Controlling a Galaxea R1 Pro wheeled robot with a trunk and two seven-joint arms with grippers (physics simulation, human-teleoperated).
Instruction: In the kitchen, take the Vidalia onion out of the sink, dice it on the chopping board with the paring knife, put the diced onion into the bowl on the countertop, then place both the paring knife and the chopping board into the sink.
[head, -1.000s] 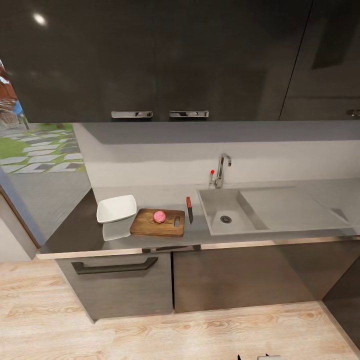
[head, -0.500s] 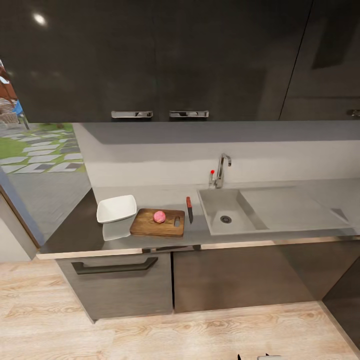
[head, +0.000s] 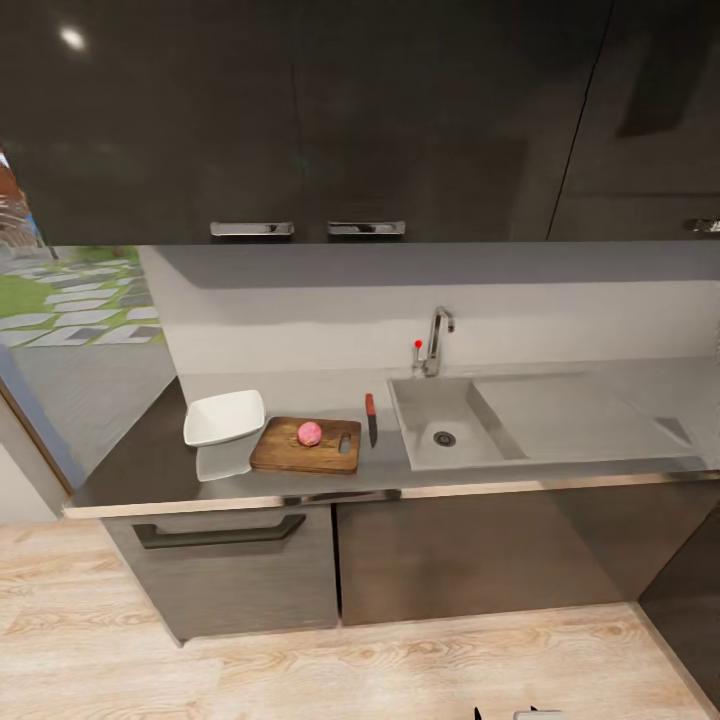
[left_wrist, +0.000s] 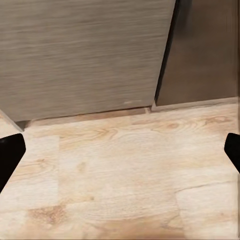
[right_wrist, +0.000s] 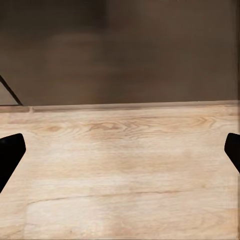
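The pink Vidalia onion (head: 310, 433) sits on the dark brown chopping board (head: 285, 457), which lies flat on the grey countertop (head: 150, 465). Just off the board's sink-side end lies the paring knife (head: 371, 418), red handle toward the wall. The white square bowl (head: 224, 417) rests against the board's other end. The grey sink (head: 415, 410) holds nothing but its drain. My left gripper (left_wrist: 120, 155) hangs open above the wooden floor in front of the cabinet doors. My right gripper (right_wrist: 120, 155) is open too, low over the floor.
A chrome tap (head: 436, 340) with a red knob stands behind the basin, and the drainboard (head: 570, 415) stretches to its right. Dark upper cabinets (head: 300, 120) overhang the counter. Lower cabinets with a bar handle (head: 220, 533) front the light wooden floor (head: 350, 670).
The whole head picture has shifted slightly left, so the camera has moved. Onion, board, knife and bowl keep their places on the counter.
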